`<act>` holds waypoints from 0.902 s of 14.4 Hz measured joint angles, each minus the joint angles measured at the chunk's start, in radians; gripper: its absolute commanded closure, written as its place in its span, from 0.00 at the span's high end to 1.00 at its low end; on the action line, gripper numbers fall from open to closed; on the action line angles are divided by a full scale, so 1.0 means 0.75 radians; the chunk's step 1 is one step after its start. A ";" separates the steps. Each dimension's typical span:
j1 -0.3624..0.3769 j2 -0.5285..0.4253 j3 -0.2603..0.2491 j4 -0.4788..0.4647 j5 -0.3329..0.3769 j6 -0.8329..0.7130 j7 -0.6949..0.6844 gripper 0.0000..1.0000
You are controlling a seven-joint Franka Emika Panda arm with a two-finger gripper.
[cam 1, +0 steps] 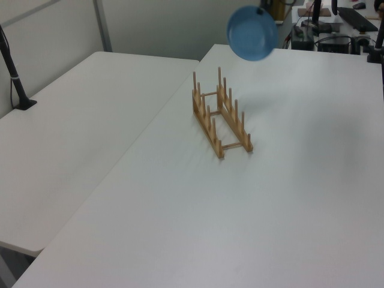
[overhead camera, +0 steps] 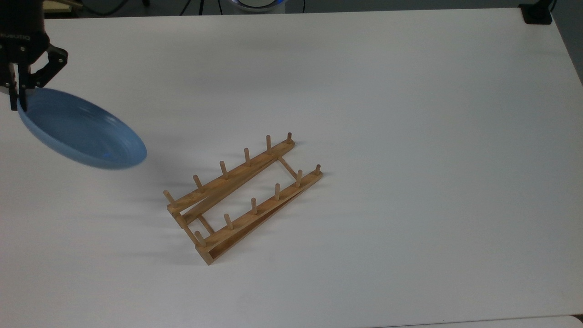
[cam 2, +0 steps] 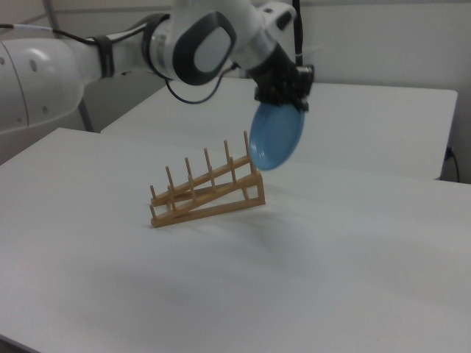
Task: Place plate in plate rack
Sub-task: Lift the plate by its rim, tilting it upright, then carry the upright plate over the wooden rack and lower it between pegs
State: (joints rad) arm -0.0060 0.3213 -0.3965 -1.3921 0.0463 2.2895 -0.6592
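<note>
A white counter (overhead camera: 410, 136) carries the wooden plate rack (overhead camera: 241, 196), which stands directly on it just left of centre in the top view, running diagonally from lower left to upper right.

bright, even light | soft faint shadows | plate (cam 1: 252, 25) slightly blurred

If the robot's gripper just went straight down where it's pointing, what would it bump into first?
Probably the white table. The gripper points down, shut on the rim of the blue plate hanging beneath it, so the plate's lower edge would touch first. The wooden plate rack seems off to one side, though depth is unclear.
</note>
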 measured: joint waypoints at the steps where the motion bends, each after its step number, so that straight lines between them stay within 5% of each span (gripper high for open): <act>1: 0.042 -0.005 -0.009 0.003 -0.020 0.060 0.023 0.00; 5: 0.233 -0.007 -0.073 0.003 -0.284 0.134 0.233 0.00; 11: 0.377 0.036 -0.053 0.000 -0.805 0.136 0.708 0.00; 13: 0.411 0.072 -0.048 0.003 -0.865 0.141 0.781 0.00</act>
State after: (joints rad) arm 0.3023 0.3755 -0.4329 -1.3899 -0.6021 2.3949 -0.0737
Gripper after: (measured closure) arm 0.943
